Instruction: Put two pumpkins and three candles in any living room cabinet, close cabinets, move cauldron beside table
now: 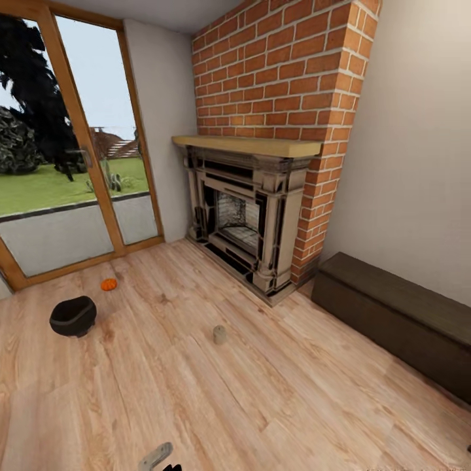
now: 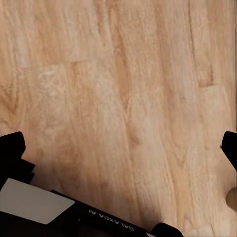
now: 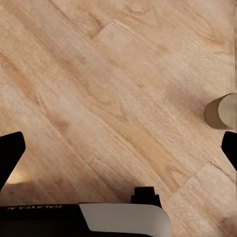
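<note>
Both our tools, the left tool [image 2: 118, 148] and right tool [image 3: 118, 148], hang released and empty above the wooden floor [image 1: 275, 392]. Well ahead of them to the right lies the closed cabinet [image 1: 399, 314]; far ahead left sit the cauldron [image 1: 73, 316] and a pumpkin [image 1: 108, 284], with a candle [image 1: 220, 334] nearer. We judge we are approaching to open the cabinet: next, turn to it and pull its drawer open.

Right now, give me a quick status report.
Both grippers open, empty. Pumpkin, cauldron and candle on floor. Cabinet shut. Nothing in the way.
</note>
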